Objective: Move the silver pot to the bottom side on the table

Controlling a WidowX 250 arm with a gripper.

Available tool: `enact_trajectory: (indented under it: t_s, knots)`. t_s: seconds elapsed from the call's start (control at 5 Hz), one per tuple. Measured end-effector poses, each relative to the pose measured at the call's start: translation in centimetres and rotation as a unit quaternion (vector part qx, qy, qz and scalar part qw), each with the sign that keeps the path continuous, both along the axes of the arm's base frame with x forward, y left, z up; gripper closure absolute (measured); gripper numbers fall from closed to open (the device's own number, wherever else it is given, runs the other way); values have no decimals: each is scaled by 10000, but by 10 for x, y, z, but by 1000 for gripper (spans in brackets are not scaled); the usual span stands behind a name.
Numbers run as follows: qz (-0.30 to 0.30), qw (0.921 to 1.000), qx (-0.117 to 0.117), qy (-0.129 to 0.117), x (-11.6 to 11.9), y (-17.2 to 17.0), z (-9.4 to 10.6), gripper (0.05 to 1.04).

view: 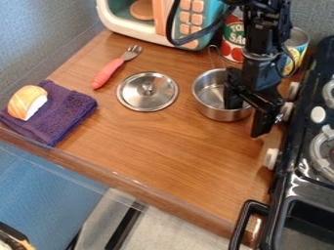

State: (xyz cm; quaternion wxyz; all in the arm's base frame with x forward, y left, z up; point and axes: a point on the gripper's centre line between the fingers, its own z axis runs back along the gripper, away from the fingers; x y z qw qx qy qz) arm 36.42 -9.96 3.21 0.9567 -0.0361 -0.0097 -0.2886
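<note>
Inside the silver pot (214, 112) hangs one finger (232, 96) of the tool (247, 119).

At one o'clock, the tomato can (234, 41) has a label with pale lettering above pictured tomatoes, partly covered. At two o'clock, the yellow-and-blue can (299, 51) has a label too. No whole word can be read on either.
</note>
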Motion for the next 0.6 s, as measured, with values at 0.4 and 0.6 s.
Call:
enact_trajectory:
  t_s: [0.4, 0.6]
  knots:
    - [-217, 9997, 143, -46, -4, -2, -2, 720]
    - [-302, 9992, 164, -210, -5, -4, 12, 928]
